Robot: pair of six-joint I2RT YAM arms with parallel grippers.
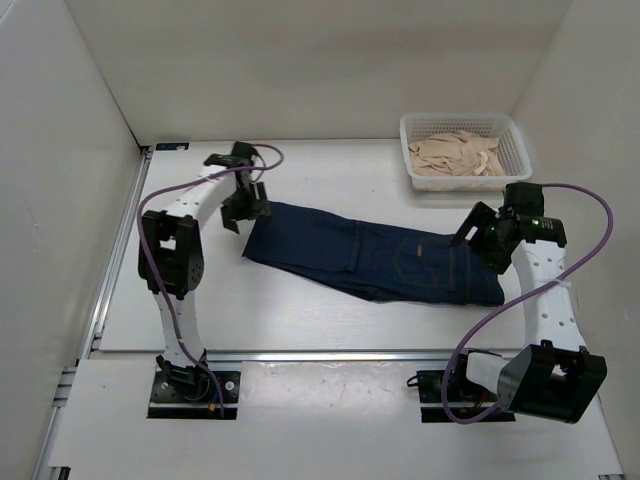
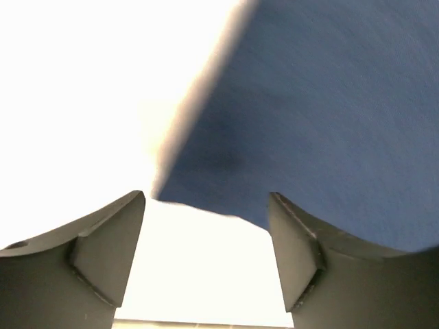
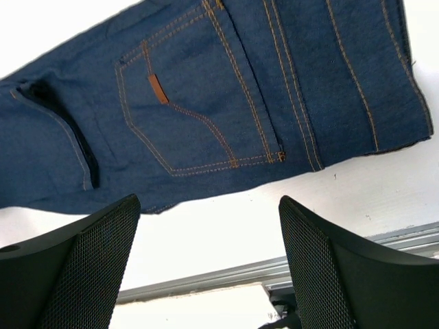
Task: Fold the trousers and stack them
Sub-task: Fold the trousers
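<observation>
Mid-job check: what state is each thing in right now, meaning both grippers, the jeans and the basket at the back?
Trousers: lying flat on the table, apparently folded lengthwise, held by neither gripper.
Left gripper: open, at the leg end, nothing between its fingers.
Right gripper: open, at the waist end, empty.
Basket: upright, holding crumpled beige cloth.

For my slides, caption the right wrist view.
Right arm's open jaws poised by navy jeans, back pocket and tan tab facing up, on a white table.
</observation>
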